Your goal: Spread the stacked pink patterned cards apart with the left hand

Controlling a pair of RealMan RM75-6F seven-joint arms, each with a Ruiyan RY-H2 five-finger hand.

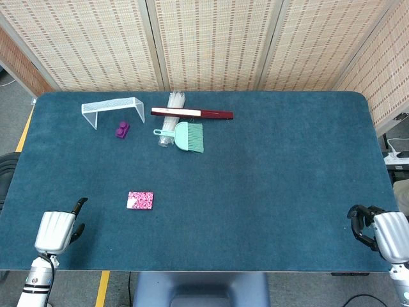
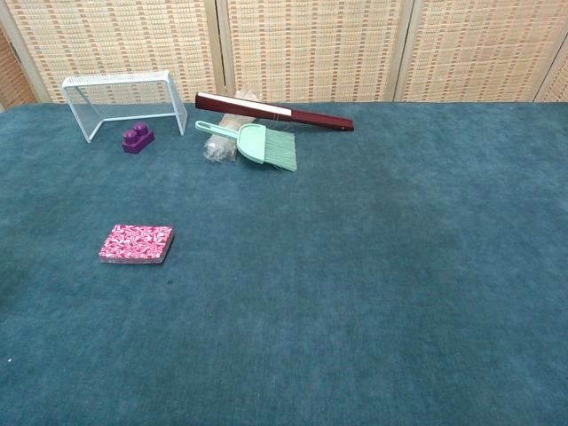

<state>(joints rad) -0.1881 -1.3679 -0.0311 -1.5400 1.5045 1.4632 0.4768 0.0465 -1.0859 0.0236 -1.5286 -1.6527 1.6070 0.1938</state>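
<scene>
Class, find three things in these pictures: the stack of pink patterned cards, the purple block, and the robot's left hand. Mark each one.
pink patterned cards (image 2: 136, 242), chest view, middle of the top card.
purple block (image 2: 137, 139), chest view, its upper face.
left hand (image 1: 57, 230), head view, back of the hand.

You have the stack of cards (image 1: 140, 200) on the table (image 1: 268, 185) at 8 o'clock from its centre. At 11 o'clock stands the wire rack (image 1: 112, 109), the toy brick (image 1: 122, 130) just before it. At 12 o'clock the brush (image 1: 182, 135) lies before the closed fan (image 1: 192, 113).
</scene>
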